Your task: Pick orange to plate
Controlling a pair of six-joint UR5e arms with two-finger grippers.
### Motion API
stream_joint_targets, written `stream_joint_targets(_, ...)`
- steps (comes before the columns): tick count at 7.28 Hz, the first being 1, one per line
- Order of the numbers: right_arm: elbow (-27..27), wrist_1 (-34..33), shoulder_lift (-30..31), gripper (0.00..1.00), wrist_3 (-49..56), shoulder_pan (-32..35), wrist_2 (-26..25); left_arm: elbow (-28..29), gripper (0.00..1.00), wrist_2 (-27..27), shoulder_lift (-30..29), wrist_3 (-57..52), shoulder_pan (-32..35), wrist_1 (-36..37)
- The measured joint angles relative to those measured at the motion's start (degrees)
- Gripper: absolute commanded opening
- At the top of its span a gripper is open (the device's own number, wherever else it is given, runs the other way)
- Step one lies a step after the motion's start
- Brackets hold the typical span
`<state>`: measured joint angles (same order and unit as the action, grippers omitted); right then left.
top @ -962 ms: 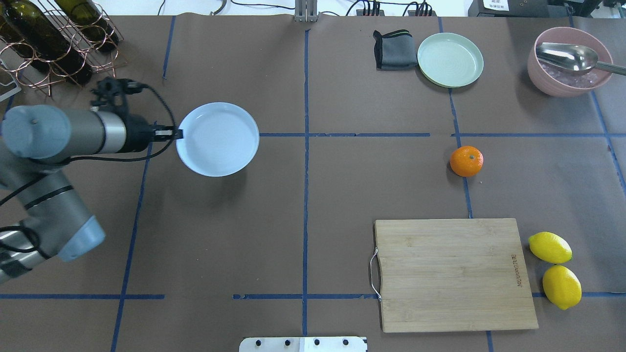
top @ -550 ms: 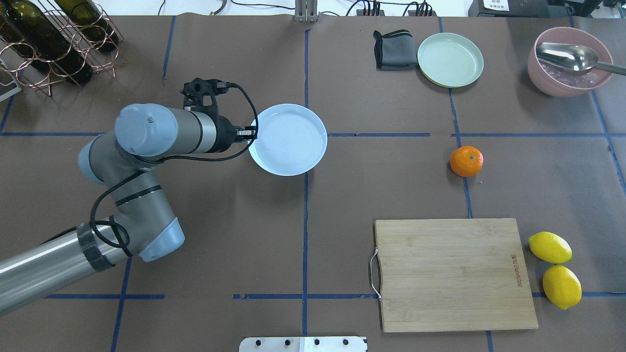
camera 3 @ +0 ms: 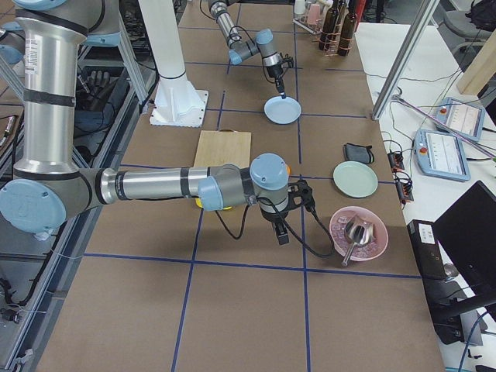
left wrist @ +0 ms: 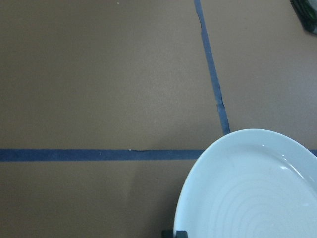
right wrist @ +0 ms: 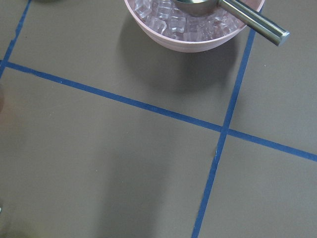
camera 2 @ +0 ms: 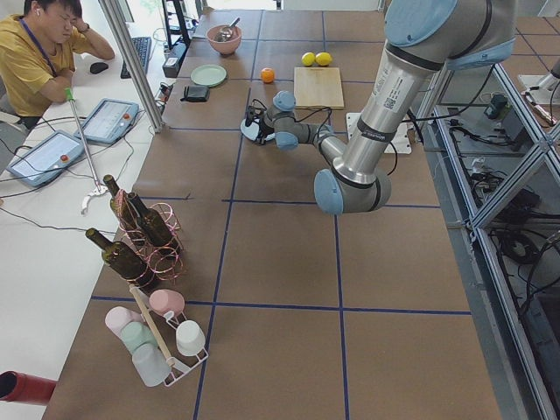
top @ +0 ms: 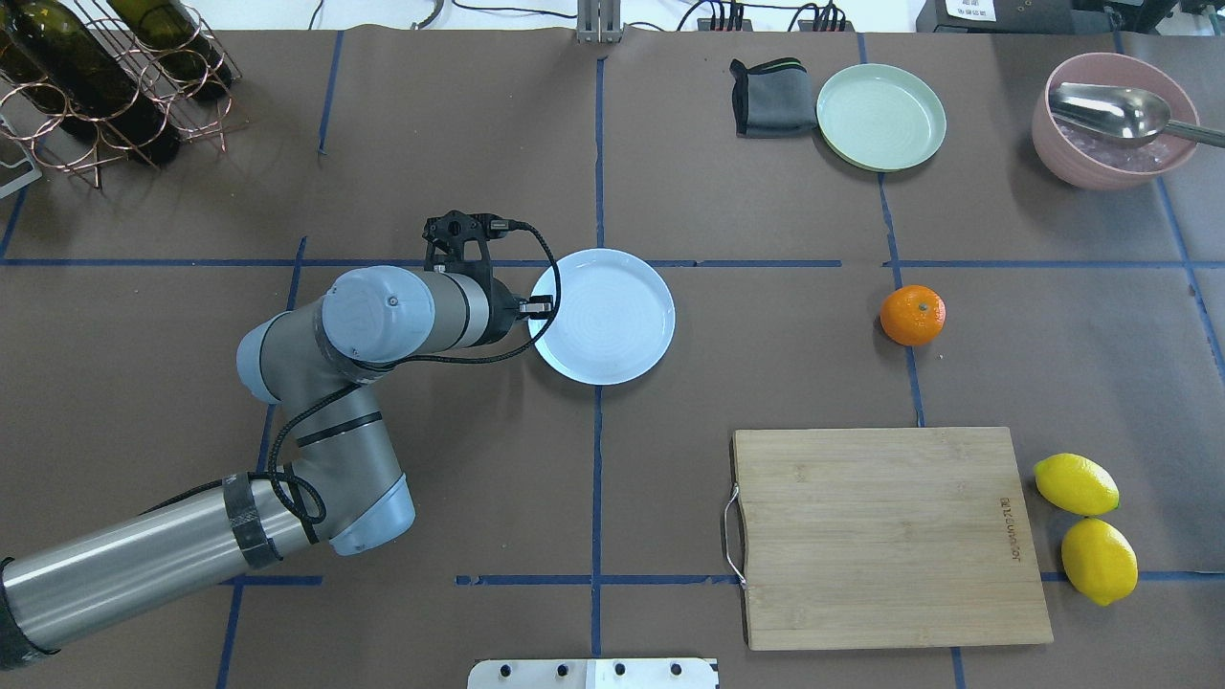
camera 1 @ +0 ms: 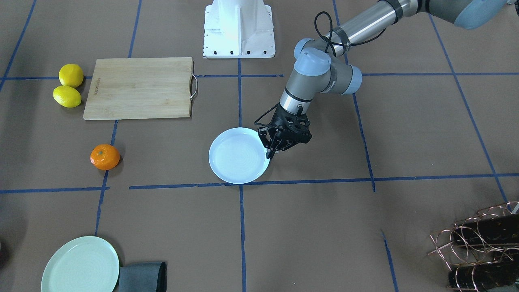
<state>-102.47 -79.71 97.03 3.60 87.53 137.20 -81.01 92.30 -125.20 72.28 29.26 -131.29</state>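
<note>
Scanning the table, I see only bare paper between the plate (top: 612,316) and the orange (top: 912,315). A board (top: 890,536) and two lemons (top: 1077,485) lie nearer, a mint plate (top: 880,117) farther. My left gripper (top: 541,308) is clamped on the plate's left rim. The orange sits well right of it, stem dot up, round, with no long axis. The right gripper (camera 3: 282,235) is released.
</note>
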Motion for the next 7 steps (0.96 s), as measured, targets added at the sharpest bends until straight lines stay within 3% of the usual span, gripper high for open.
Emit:
stream_joint_targets(1,0.0,0.0,0.0,1.00,0.0,0.0,0.0,0.1,0.99,-0.1,0.0,0.0,0.0,-0.2)
stream_joint_targets(4,0.0,0.0,-0.2,1.00,0.0,0.0,0.1,-1.5,1.00,0.8,0.5,-0.5,0.7,0.4)
stream_joint_targets(5,-0.3,0.0,-0.4,1.00,0.0,-0.1,0.1,-3.7,1.00,3.7,2.2,-3.2,2.7,1.6)
stream_joint_targets(7,-0.6,0.0,-0.8,1.00,-0.4,-0.1,0.1,-13.4,1.00,11.6,9.5,-18.6,10.3,9.0)
